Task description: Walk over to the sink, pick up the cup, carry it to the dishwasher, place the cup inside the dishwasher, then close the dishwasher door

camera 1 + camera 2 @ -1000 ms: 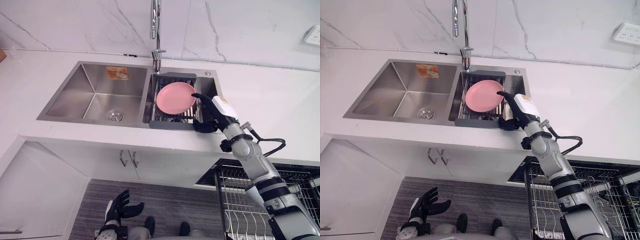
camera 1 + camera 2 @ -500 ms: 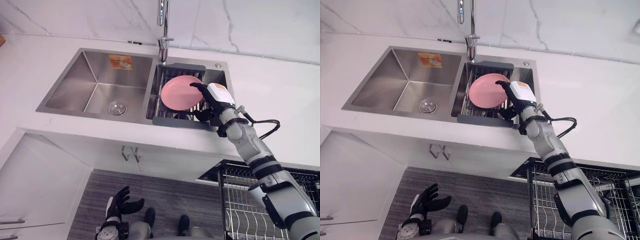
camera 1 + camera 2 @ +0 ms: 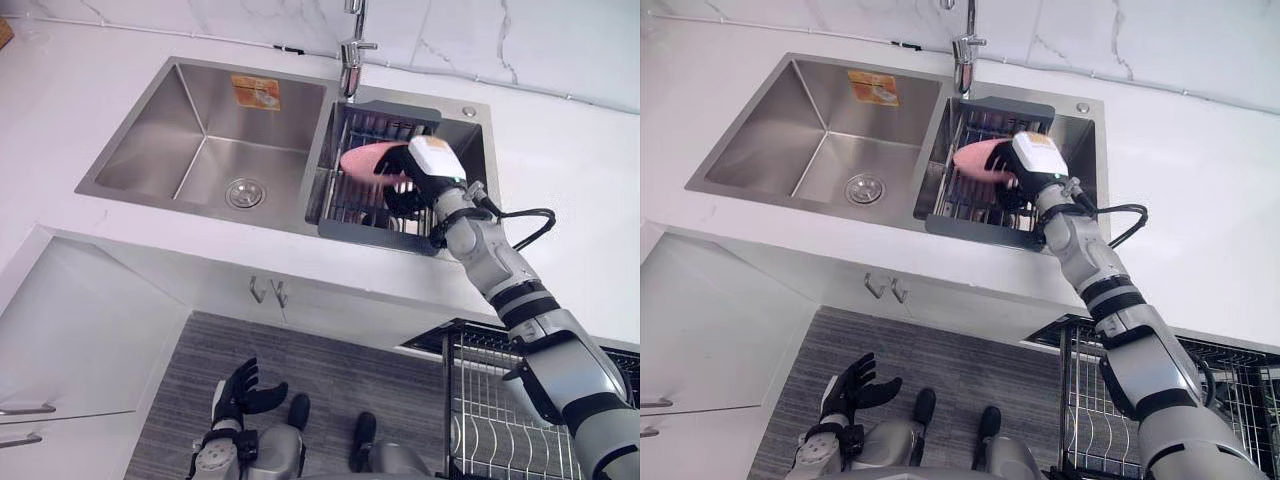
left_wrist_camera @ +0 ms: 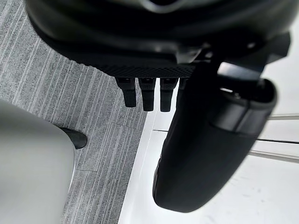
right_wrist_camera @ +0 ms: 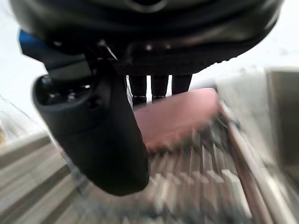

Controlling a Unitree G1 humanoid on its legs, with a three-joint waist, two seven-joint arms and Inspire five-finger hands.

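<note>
Pink plate (image 3: 360, 158) sits between thumb and fingers of right robot hand (image 3: 418, 182) (grip unclear).

Sink (image 3: 170, 150): finished in brushed silver-grey steel; an orange-and-yellow sticker (image 3: 255, 92) is borne on its back wall. Plate (image 3: 360, 160): plain pink. Drain rack (image 3: 400, 110): framed in dark grey. Worktop (image 3: 590, 190): plain white. Wall (image 3: 570, 40): white marble, veined in grey. Floor (image 3: 340, 380): grey, finely striped. Cupboard fronts (image 3: 90, 330): white. Right hand (image 3: 420, 172): dark, capped with a white cover. Left hand (image 3: 238, 392): dark, with a white cover on its back. Dishwasher rack (image 3: 490, 430): silver wire.
</note>
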